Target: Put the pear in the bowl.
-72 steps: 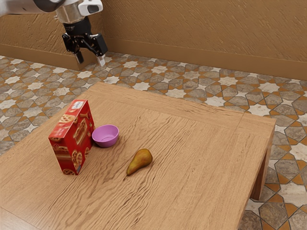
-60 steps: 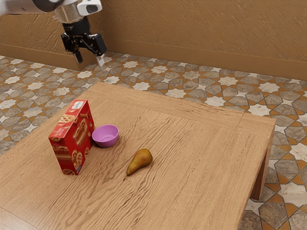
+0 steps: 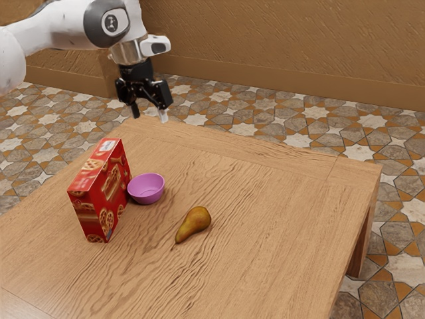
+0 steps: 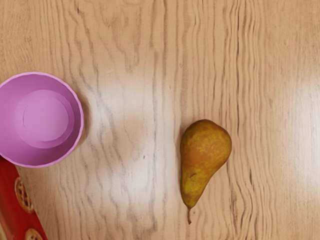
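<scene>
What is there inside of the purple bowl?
Nothing lies in the purple bowl: its inner floor shows bare. A small part at its outer side is cut off by the wrist view's edge.

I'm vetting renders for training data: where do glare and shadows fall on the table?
Wrist view: pale glare on the table between bowl and pear, more beyond the pear; soft shadow along the bowl's pear-facing side. Exterior view: faint sheen near its lower-left corner.
</scene>
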